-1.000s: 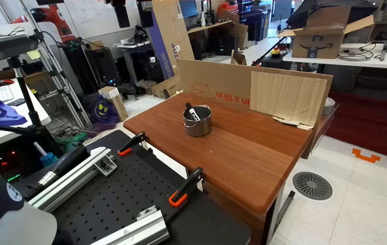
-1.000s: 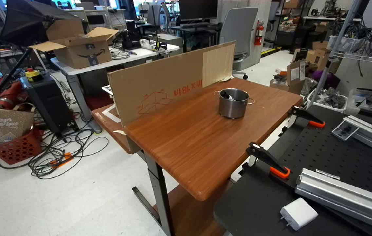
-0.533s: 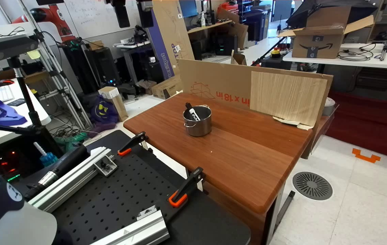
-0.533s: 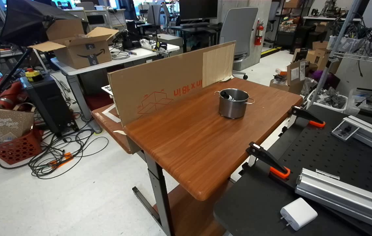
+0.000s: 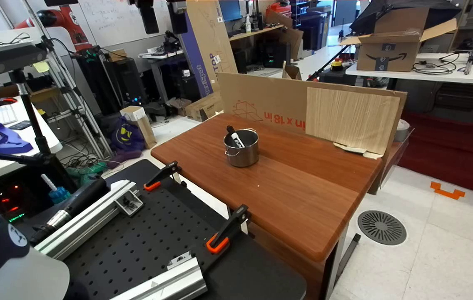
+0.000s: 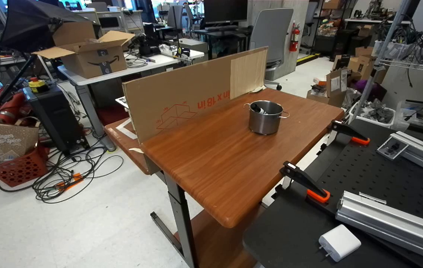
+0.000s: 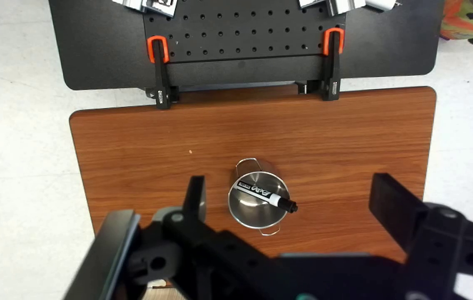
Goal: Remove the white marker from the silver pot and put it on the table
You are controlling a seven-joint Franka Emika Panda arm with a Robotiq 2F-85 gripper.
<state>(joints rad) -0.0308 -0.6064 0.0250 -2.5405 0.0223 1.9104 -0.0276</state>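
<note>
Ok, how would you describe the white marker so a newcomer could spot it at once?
Find the reddish-brown wooden table, then the silver pot standing on it. The white marker leans inside that pot, its black-capped end overlapping the rim in the wrist view. Its slim white barrel with black markings stands out against the plain grey metal.

The gripper (image 7: 290, 198) points down, its fingers (image 7: 392, 210) spread wide apart; in an exterior view, the pale arm (image 5: 20, 266) shows lower than it.
</note>
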